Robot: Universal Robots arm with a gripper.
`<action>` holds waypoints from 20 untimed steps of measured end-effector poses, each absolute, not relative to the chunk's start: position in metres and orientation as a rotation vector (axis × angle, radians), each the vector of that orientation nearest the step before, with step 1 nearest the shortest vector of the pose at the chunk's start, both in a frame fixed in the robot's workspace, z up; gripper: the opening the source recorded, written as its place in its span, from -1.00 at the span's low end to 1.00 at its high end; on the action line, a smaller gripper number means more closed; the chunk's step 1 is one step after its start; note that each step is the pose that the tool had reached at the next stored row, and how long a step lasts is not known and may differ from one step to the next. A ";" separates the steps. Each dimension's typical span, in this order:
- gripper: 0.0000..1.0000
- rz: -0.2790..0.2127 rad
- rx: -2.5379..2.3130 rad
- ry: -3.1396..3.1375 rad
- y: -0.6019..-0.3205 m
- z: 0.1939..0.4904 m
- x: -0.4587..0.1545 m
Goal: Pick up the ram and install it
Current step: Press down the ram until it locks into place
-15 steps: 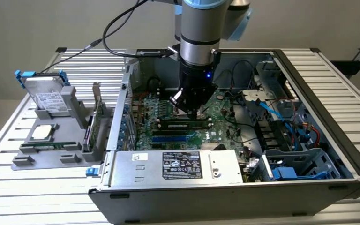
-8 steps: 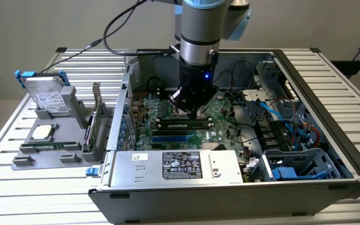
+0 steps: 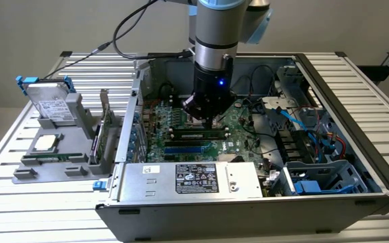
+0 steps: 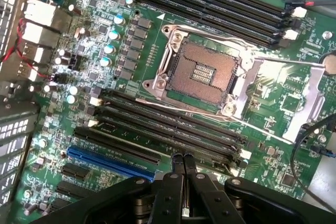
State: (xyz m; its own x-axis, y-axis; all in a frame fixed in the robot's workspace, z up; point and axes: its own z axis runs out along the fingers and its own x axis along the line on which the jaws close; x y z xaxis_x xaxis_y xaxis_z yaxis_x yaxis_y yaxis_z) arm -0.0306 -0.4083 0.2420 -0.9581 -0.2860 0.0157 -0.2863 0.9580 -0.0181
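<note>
I've got the gripper closed, its two black fingers pressed together with no gap and nothing between them, tips hanging over the near bank of black memory slots on the green motherboard. Those slots have white end clips. Just beside the fingertips, a blue expansion slot runs parallel to the black ones. Past the near bank sits the open CPU socket, its metal frame flipped up alongside. A second bank of black slots lies beyond the socket. Round capacitors line up near one board edge, next to red wires.
</note>
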 end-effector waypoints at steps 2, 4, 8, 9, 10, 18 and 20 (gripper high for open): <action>-0.80 0.031 0.408 -3.101 -0.408 0.242 -0.031; -0.80 0.031 0.363 -3.107 -0.408 0.242 -0.031; -0.80 0.030 0.273 -3.115 -0.408 0.242 -0.031; -0.80 0.030 0.252 -3.117 -0.408 0.242 -0.031; -0.80 0.030 0.231 -3.119 -0.408 0.242 -0.031; -0.80 0.029 0.063 -3.125 -0.408 0.242 -0.031; -0.80 0.029 0.023 -3.126 -0.408 0.242 -0.031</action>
State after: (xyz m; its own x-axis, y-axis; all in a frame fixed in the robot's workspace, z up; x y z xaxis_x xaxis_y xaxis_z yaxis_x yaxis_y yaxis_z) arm -0.0307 -0.4083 0.2420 -0.9998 -0.0149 0.0157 -0.0152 0.9997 -0.0182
